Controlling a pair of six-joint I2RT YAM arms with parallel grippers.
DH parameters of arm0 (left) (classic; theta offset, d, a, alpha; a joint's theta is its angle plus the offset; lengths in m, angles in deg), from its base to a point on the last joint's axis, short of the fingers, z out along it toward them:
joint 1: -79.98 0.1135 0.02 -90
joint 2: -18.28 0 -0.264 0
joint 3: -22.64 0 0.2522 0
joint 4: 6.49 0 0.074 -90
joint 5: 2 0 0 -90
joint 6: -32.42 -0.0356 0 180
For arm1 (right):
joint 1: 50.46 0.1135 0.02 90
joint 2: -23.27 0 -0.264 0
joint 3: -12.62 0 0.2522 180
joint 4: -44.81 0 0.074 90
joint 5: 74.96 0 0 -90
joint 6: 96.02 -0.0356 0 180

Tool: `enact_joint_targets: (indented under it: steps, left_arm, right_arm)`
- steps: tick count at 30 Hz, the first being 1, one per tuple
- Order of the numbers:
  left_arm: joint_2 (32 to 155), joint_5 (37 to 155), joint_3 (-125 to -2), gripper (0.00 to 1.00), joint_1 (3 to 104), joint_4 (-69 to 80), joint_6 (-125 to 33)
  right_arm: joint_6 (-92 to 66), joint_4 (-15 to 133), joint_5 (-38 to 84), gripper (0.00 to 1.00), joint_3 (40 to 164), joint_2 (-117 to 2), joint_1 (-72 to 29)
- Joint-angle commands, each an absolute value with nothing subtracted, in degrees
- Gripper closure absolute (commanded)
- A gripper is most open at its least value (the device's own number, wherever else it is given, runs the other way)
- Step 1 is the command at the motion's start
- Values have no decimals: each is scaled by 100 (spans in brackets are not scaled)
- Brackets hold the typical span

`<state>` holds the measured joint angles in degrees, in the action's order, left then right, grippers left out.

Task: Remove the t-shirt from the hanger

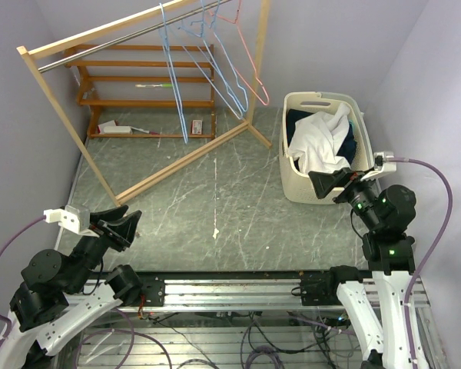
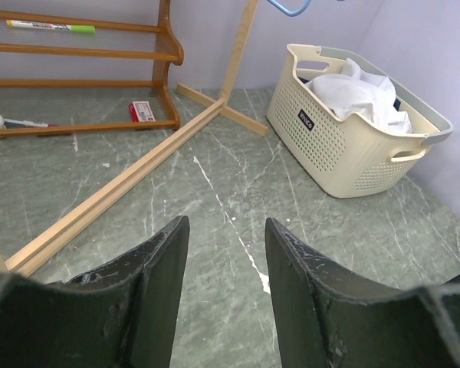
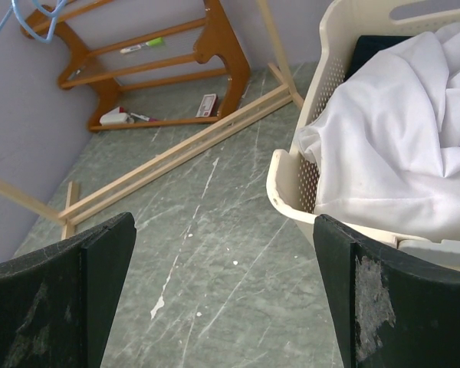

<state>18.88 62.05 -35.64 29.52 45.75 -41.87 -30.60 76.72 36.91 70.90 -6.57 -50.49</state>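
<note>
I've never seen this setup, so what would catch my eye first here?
A white t-shirt heaped in the cream basket at right draws the eye first. Behind, bare wire hangers dangle from the wooden rack. The left gripper and right gripper hover open and empty in front.

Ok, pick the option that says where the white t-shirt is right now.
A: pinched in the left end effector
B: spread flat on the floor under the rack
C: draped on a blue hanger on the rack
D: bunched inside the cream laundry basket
D: the white t-shirt lies crumpled inside the cream laundry basket, spilling a little over its rim.
</note>
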Motion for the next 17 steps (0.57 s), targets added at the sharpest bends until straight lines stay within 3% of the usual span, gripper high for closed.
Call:
enact_joint_targets:
  steps: [1, 12, 17]
  left_arm:
    - [1836, 6078, -3525, 45, 2976, 4533, -4105]
    - [1837, 6062, -3522, 45, 2978, 4533, -4097]
    - [1832, 6067, -3524, 45, 2981, 4533, -4092]
  right_arm:
    - [-3068, 7713, 3580, 0, 7166, -568, -5063]
    - [-3164, 7920, 2836, 5, 7249, -241, -5059]
    - [-3088, 8023, 2910, 0, 7288, -357, -5060]
